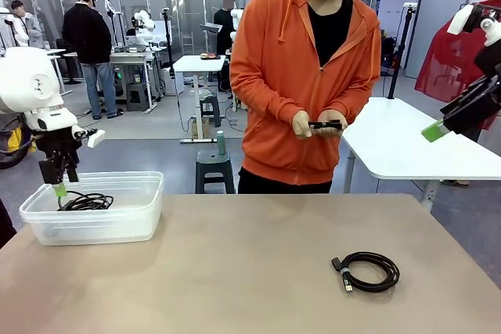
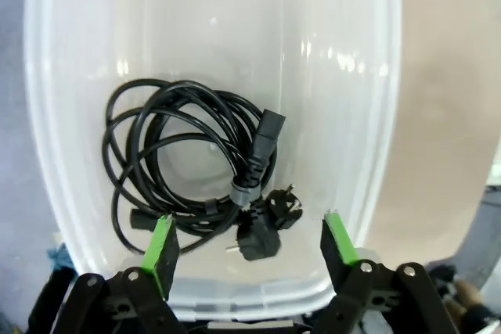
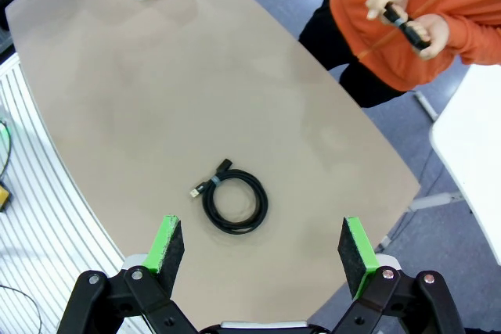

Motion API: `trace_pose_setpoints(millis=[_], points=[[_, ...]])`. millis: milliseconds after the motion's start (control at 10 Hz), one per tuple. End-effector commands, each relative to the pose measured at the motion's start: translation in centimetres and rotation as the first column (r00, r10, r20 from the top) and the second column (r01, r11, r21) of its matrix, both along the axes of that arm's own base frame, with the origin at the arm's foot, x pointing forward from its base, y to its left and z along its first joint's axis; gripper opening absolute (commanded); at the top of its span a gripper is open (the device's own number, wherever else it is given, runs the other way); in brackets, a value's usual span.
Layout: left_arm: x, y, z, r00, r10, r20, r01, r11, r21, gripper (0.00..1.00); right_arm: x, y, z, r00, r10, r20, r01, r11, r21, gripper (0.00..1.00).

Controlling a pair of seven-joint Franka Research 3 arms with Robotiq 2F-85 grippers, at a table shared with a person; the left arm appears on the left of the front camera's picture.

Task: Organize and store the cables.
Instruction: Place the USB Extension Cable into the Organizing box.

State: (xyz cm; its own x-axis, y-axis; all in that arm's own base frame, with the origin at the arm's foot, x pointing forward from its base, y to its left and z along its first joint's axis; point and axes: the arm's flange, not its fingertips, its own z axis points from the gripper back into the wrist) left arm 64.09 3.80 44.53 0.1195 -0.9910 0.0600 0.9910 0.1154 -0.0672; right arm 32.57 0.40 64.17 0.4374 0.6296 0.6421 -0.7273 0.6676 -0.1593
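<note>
1. Table (image 1: 258, 263): tan top, carrying a clear plastic bin (image 1: 117, 228) towards its left end. All places below are given from this bin.
2. Person (image 1: 301, 76), orange hoodie: stands at the far side of the table, well to the right of the bin.
3. Left end effector (image 2: 249, 228): directly over the bin's opening, pointing down, fingertips at about rim level. Fingers spread, nothing between them.
4. Right end effector (image 3: 261, 232): raised high, far to the right of the bin. Fingers spread wide, empty.
5. Cable in bin (image 2: 188, 158): loose black coil with plug ends, lying on the bin floor below the left end effector, not touched.
6. Cable on table (image 1: 368, 271): neat black coil well to the right of the bin, lying far below the right end effector.
7. Person's hands (image 1: 317, 124): hold a small black item (image 1: 326, 124) at waist height, right of the bin; its nature cannot be confirmed.
</note>
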Motion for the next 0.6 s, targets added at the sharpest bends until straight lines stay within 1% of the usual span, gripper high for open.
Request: trace_pose_setpoints(millis=[0, 100, 200, 300, 400, 500], points=[[-5.7, 0.1, 2.5, 0.987, 0.148, 0.069, -0.146, 0.989, -0.038, 0.92, 0.5, 1.4, 1.2, 0.992, -0.122, 0.027, 0.124, 0.987, -0.103, 1.0], [-8.3, 0.1, 4.3, 0.979, 0.185, 0.079, -0.181, 0.982, -0.06, 0.92, 1.2, 2.1, 0.0, 0.986, -0.161, -0.05, 0.154, 0.979, -0.131, 1.0], [-10.2, -0.4, 5.7, 0.947, 0.314, 0.065, -0.308, 0.948, -0.084, 0.92, 2.0, 2.4, -1.6, 0.968, -0.236, -0.082, 0.217, 0.957, -0.192, 1.0], [-12.3, -1.0, 6.9, 0.938, 0.341, 0.061, -0.33, 0.933, -0.144, 0.92, 2.6, 2.8, -3.2, 0.948, -0.307, -0.087, 0.279, 0.929, -0.243, 1.0], [-15.4, -1.4, 8.6, 0.912, 0.401, 0.082, -0.386, 0.909, -0.156, 0.92, 2.5, 3.8, -4.7, 0.932, -0.34, -0.121, 0.299, 0.916, -0.268, 1.0], [-17.3, -2.0, 9.3, 0.9, 0.427, 0.087, -0.405, 0.893, -0.196, 0.92, 2.8, 4.5, -6.5, 0.921, -0.375, -0.106, 0.33, 0.895, -0.3, 1.0]])
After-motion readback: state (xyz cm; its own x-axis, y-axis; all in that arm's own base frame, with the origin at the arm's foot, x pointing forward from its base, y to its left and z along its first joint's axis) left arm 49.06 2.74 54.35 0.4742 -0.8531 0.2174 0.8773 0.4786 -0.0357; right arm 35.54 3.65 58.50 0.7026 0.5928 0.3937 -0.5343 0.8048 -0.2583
